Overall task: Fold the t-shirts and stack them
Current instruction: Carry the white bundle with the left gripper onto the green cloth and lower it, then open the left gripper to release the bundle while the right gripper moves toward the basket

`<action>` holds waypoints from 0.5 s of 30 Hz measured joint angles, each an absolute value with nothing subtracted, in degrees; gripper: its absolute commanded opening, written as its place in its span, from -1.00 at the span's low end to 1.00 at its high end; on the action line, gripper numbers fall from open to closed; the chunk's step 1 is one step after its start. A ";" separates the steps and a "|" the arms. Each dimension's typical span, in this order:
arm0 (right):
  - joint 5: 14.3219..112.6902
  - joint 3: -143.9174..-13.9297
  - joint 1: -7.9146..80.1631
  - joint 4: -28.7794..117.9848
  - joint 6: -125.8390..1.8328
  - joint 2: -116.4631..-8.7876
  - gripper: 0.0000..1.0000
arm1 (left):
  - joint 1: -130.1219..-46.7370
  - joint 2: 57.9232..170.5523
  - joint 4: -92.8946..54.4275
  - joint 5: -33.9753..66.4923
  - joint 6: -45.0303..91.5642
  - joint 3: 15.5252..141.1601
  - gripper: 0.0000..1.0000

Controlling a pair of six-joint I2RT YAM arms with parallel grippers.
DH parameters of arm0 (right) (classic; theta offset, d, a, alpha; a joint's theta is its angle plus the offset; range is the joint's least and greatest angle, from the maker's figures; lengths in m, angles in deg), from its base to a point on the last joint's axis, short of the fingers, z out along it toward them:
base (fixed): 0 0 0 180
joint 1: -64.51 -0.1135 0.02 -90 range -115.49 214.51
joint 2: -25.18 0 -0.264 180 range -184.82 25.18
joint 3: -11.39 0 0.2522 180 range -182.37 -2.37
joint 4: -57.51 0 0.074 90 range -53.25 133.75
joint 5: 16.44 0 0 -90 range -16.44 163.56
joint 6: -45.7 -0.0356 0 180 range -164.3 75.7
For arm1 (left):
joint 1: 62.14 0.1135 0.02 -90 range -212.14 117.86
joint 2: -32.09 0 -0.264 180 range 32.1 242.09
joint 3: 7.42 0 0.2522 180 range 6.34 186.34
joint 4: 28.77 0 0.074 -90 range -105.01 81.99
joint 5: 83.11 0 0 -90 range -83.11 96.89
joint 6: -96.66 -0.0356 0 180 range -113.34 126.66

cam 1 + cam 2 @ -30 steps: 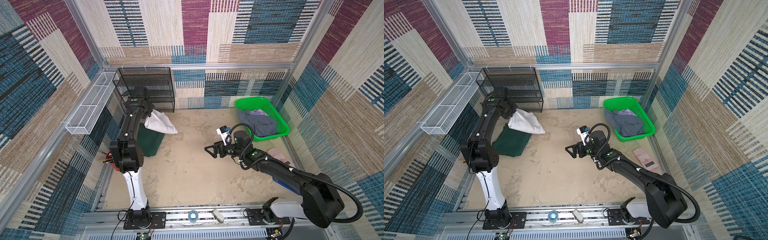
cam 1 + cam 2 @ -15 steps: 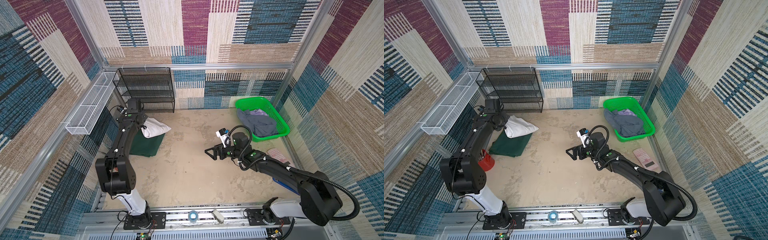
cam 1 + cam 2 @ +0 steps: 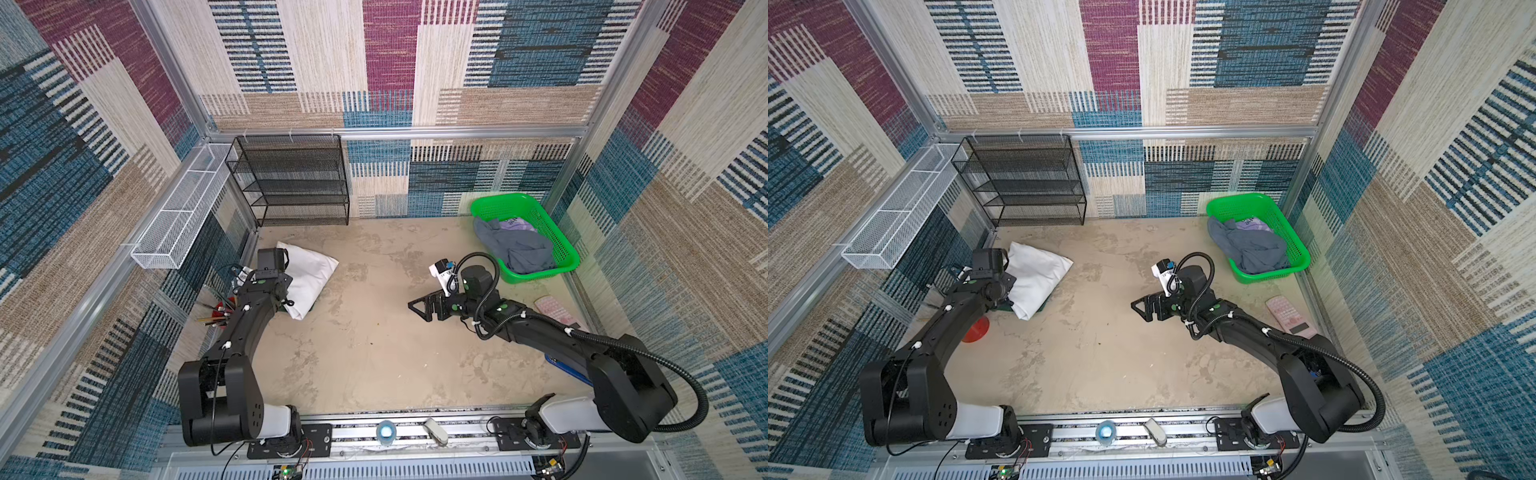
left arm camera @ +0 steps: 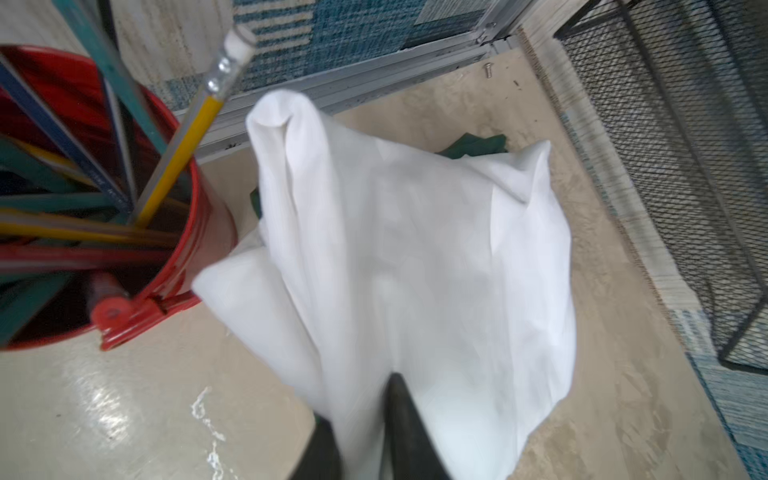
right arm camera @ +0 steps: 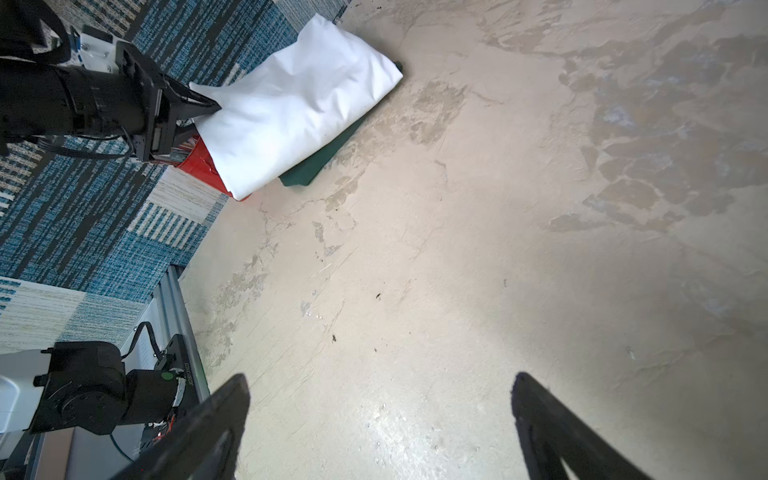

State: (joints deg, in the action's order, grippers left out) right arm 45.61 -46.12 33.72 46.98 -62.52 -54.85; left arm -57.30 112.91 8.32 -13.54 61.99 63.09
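On the beige tabletop, the white t-shirt, which hung in the air a second ago, now lies on the dark green t-shirt, touching the red pencil cup. The left gripper has sunk with it. Its fingers are narrow with cloth between them, and whether they pinch cannot be told. Well apart from the cup, the right gripper stays wide open. The grey t-shirt is unmoved in the green basket.
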 measured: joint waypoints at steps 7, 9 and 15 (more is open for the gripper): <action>45.64 -46.14 33.72 46.93 -62.98 -55.36 0.98 | -57.08 111.77 9.08 -12.23 61.12 62.90 0.43; 45.64 -46.14 33.72 47.26 -63.16 -55.75 0.98 | -57.32 110.42 9.19 -12.14 60.22 62.04 0.37; 45.46 -47.82 33.70 47.35 -63.61 -58.13 0.98 | -56.97 117.13 6.55 -7.07 55.50 61.61 0.34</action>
State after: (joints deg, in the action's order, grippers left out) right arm 45.46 -47.82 33.70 47.35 -63.61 -58.13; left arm -56.97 117.13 6.55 -7.07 55.50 61.61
